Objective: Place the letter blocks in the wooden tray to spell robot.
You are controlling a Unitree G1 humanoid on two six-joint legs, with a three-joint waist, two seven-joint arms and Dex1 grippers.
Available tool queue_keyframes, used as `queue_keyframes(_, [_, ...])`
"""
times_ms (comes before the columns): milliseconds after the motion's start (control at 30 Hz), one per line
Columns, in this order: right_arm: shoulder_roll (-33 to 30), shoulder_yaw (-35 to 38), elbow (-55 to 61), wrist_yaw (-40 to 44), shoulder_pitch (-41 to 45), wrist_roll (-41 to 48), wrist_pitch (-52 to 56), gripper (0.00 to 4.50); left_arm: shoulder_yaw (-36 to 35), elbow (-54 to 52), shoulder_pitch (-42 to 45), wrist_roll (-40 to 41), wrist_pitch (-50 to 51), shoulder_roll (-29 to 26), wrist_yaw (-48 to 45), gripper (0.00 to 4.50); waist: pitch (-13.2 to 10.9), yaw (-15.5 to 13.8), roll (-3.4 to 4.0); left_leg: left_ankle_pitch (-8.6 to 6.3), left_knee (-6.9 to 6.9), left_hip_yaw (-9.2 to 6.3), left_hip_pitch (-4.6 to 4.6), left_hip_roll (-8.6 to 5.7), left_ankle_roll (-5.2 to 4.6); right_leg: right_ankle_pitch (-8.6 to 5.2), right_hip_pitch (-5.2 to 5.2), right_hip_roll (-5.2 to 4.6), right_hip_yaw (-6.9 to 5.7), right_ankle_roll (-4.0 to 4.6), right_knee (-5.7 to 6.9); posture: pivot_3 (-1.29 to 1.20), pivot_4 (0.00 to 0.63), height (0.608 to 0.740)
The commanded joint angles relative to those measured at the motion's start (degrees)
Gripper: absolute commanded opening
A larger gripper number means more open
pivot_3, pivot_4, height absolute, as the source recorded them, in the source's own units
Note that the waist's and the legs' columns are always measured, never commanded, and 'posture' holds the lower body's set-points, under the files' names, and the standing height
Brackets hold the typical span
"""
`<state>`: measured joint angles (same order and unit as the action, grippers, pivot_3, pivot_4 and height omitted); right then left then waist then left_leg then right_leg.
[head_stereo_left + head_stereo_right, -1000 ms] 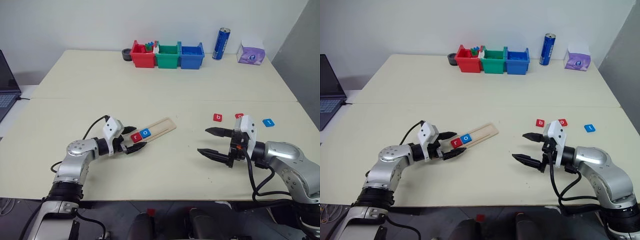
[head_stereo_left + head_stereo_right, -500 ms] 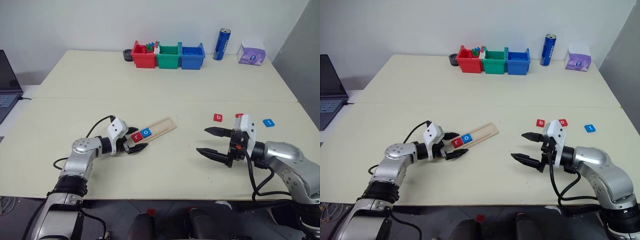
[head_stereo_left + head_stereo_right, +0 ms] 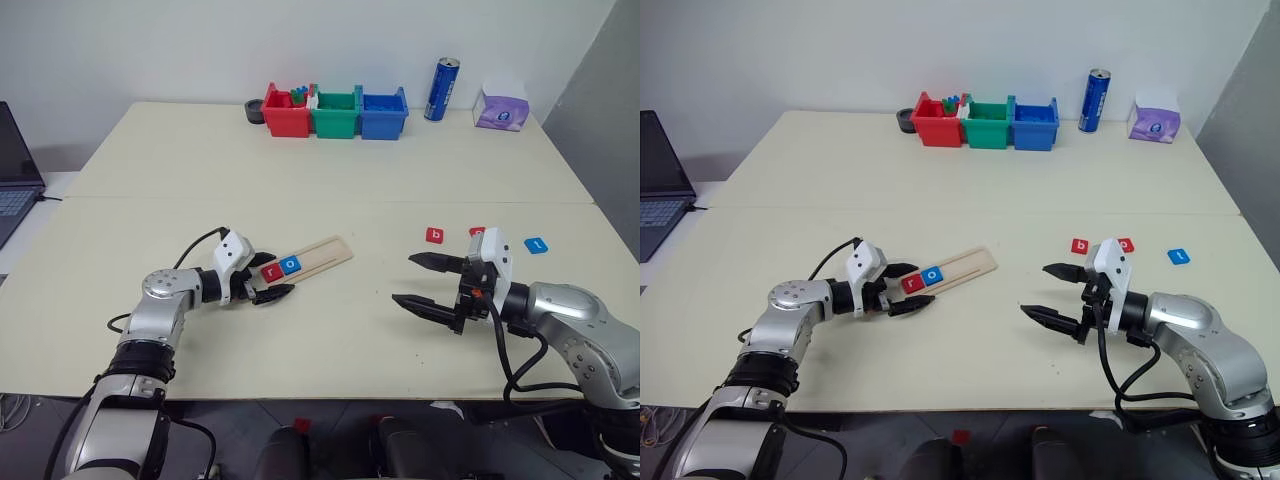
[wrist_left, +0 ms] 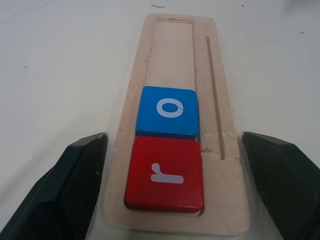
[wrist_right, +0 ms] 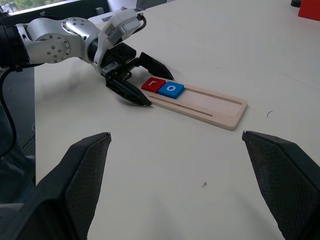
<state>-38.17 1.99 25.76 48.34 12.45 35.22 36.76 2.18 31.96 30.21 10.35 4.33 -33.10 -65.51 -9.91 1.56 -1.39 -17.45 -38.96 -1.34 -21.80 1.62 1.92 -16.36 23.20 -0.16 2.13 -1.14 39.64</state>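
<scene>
Letter blocks: red r (image 4: 165, 173) and blue o (image 4: 169, 111) sit touching at the near end of the wooden tray (image 3: 322, 252), centre-left of the head view. Left gripper (image 3: 265, 281) straddles that tray end, fingers spread wide either side, seemingly to steady it. Red b (image 3: 435, 235), a partly hidden red tile (image 3: 478, 231) and blue t (image 3: 537, 245) wait at right. Right gripper (image 3: 428, 283) hovers nearby, spread wide, empty.
</scene>
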Motion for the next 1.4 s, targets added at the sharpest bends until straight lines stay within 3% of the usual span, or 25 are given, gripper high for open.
queue_keyframes(33, [0.04,0.91,2.43,-0.30,1.05,1.17,-0.34,4.48,2.73,1.95,-0.57,-2.45,0.31,-0.51,-1.54,4.50,0.01,0.00,0.00,0.00,0.00,0.00,0.00,0.00,0.00,0.00,0.00,0.00,0.00,0.00,0.00,0.00,0.150,0.740])
queue_keyframes(167, [0.16,0.90,2.41,-0.48,1.16,1.17,-0.35,4.48,3.18,4.49,1.01,-3.59,-1.86,-0.38,-0.96,4.50,0.04,-0.03,0.01,0.00,0.00,-0.01,0.01,-0.01,0.00,0.00,0.00,0.00,0.00,0.00,0.02,0.00,0.150,0.740])
queue_keyframes(300, [0.15,1.09,2.57,-0.73,0.91,1.15,-0.42,4.50,3.10,7.32,2.61,-4.24,-3.89,-0.04,-0.22,3.40,0.05,-0.02,0.03,0.00,-0.02,0.00,0.03,-0.02,0.00,0.00,-0.01,0.00,0.00,0.00,0.09,0.00,0.150,0.740])
queue_keyframes(633, [0.17,1.45,3.26,-1.43,0.30,1.35,-0.43,4.50,3.32,9.16,3.75,-4.07,-6.33,0.83,-0.45,3.39,0.07,-0.10,0.05,0.02,-0.05,-0.02,0.10,-0.04,-0.02,0.00,-0.01,0.00,-0.02,0.00,0.30,0.00,0.150,0.740])
queue_keyframes(1033, [-3.67,0.99,5.69,2.58,-0.91,2.86,-0.36,4.50,6.92,-7.23,2.12,-0.37,-8.02,-0.68,-15.28,3.39,0.02,-0.04,-0.02,0.02,-0.04,-0.04,-0.08,0.01,-0.02,0.00,0.03,0.02,-0.05,0.00,0.04,0.00,0.150,0.740])
queue_keyframes(1400, [-3.81,1.30,6.65,2.13,-2.42,2.91,-0.64,4.50,8.79,-1.93,3.34,-2.30,-13.22,0.51,-18.49,3.39,0.01,0.06,-0.04,0.02,-0.02,-0.04,-0.08,0.00,-0.03,-0.01,0.03,0.06,-0.03,0.00,0.00,0.00,0.150,0.740])
